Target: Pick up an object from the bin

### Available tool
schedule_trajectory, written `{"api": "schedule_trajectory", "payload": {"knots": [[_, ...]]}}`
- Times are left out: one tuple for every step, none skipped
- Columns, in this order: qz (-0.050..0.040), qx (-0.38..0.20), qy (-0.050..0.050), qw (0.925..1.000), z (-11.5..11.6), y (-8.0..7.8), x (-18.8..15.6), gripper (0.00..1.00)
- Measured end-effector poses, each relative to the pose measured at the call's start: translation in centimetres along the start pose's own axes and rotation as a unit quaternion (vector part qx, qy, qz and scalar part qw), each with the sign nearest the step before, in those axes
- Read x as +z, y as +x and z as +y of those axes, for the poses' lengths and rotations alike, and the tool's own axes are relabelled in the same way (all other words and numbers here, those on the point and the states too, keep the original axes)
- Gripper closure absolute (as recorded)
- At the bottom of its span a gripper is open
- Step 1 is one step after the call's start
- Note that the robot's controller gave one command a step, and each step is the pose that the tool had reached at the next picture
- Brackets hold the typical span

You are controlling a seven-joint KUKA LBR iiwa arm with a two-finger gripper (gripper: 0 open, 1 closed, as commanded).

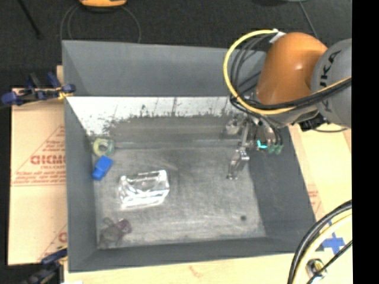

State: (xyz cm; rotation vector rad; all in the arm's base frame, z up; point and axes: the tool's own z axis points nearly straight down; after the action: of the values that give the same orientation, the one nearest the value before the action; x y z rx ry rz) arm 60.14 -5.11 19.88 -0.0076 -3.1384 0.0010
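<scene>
Hanging over bare right bin floor (204,203), gripper (234,170); its opening cannot be told.

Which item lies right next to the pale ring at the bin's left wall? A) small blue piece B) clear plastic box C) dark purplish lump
A: the small blue piece lies just toward the front of the pale ring. The clear plastic box lies further right, and the dark purplish lump is at the front-left corner.

The matt, scuffed metal bin (195,209) holds a glossy clear plastic box (144,189).
</scene>
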Motion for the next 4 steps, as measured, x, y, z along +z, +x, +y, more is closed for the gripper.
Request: {"api": "schedule_trajectory", "payload": {"knots": [[-0.0016, -0.051, -0.001, 0.9987, 4.7, -1.1, 4.5, 0.0], [-0.0016, -0.084, -0.002, 0.9965, 15.6, 0.6, 7.9, 0.0], [-0.0007, -0.087, -0.001, 0.9962, 18.7, 2.0, 11.7, 0.0], [-0.0087, -0.231, 0.001, 0.9729, 20.3, 2.8, 12.4, 0.0]]}}
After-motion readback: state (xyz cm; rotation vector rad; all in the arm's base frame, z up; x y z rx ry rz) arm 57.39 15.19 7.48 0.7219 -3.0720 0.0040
